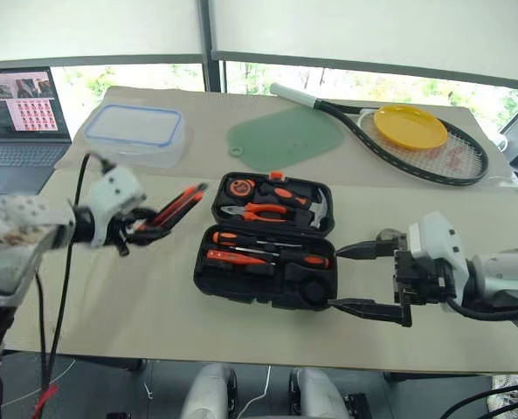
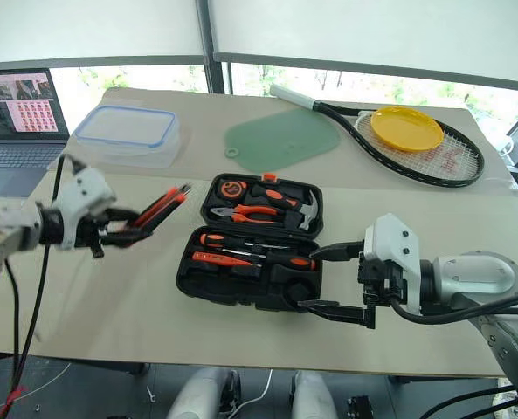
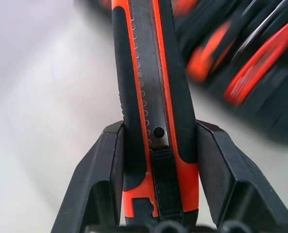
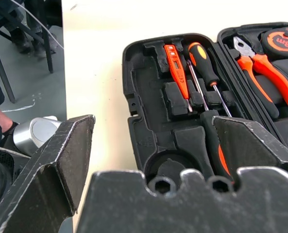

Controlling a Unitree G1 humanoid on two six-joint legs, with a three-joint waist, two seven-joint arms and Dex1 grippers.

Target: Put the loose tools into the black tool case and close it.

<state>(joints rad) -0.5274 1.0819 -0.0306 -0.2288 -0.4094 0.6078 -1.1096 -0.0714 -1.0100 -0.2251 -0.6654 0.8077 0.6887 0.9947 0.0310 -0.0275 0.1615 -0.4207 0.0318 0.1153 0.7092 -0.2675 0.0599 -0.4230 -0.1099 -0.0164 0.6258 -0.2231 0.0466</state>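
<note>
The black tool case (image 1: 203, 272) lies open in the middle of the table. Its far half holds a tape measure, pliers and a hammer. In its near half lie two orange-and-black screwdrivers (image 4: 204, 65) and a slim red tester (image 4: 175, 68). My left gripper (image 1: 145, 225) hovers above the table left of the case, shut on the orange-black utility knife (image 3: 153, 97), whose far end points toward the case. My right gripper (image 1: 339, 278) stands open and holds nothing, just off the right end of the near half.
A clear blue-rimmed container (image 1: 136, 131) stands at the back left, beside a laptop (image 1: 18, 122). A green mat (image 1: 285, 138) lies behind the case. At the back right, a tennis racket (image 1: 455, 161) carries a yellow plate (image 1: 410, 127).
</note>
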